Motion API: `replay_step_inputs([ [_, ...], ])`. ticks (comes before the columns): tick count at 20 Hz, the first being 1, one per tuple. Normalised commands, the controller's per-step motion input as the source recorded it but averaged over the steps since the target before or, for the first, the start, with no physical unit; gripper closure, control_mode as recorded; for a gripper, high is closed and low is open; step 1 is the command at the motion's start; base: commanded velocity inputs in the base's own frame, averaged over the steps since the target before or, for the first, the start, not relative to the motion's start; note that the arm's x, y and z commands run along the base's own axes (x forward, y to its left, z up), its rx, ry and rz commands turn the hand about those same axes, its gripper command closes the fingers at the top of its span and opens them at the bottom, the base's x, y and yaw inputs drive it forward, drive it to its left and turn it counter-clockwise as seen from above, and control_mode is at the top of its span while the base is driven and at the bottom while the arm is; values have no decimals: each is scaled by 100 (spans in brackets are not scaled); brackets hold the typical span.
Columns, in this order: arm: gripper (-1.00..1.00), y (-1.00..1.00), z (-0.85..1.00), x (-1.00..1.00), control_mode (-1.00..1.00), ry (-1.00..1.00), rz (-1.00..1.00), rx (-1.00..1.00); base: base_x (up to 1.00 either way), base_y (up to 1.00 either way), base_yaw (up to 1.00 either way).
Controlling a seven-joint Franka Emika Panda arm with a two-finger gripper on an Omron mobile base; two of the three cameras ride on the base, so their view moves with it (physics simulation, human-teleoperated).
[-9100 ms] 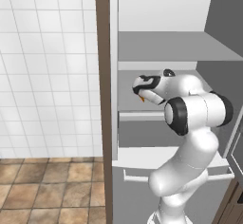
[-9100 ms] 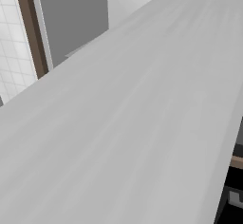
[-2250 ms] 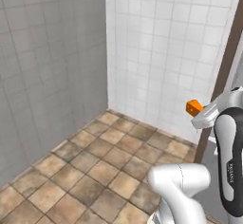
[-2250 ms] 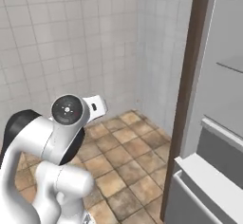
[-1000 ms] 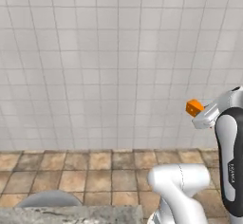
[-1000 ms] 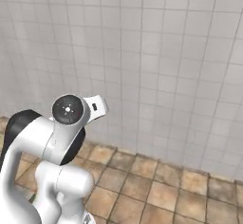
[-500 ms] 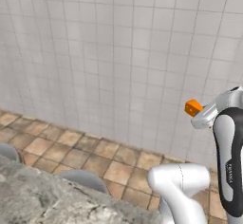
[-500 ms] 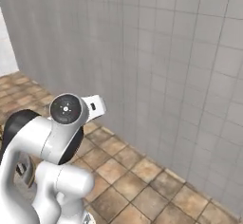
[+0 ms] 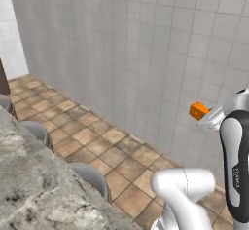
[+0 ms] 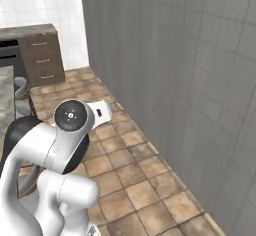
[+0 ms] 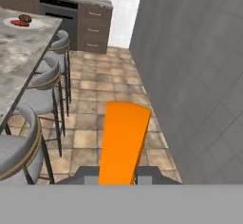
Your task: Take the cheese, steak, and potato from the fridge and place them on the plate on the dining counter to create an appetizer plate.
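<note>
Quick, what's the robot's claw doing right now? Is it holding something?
Tool: closed on the cheese, the orange wedge.

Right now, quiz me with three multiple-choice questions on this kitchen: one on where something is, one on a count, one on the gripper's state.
1. Where is the plate?
A. on the dining counter
B. on the floor
C. on a stool

2. How many foods lie on the plate?
A. none
B. two
C. four

3. What is the gripper doing?
A. hanging open
B. shut on the cheese
C. shut on a stool leg

Answers:
1 A: the hand view shows the white plate on the marbled top.
2 B: the steak and the potato lie on it.
3 B: the orange wedge sits between the finger tips, and shows at the hand in the left base view too.
</note>
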Motion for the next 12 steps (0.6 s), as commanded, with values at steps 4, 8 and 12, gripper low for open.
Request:
replay_step_inputs([
  [4,100,0,0,0,100,0,0,0,100,-24,63],
  [8,100,0,0,0,100,0,0,0,100,-30,60],
  [12,100,0,0,0,100,0,0,0,100,-31,54],
])
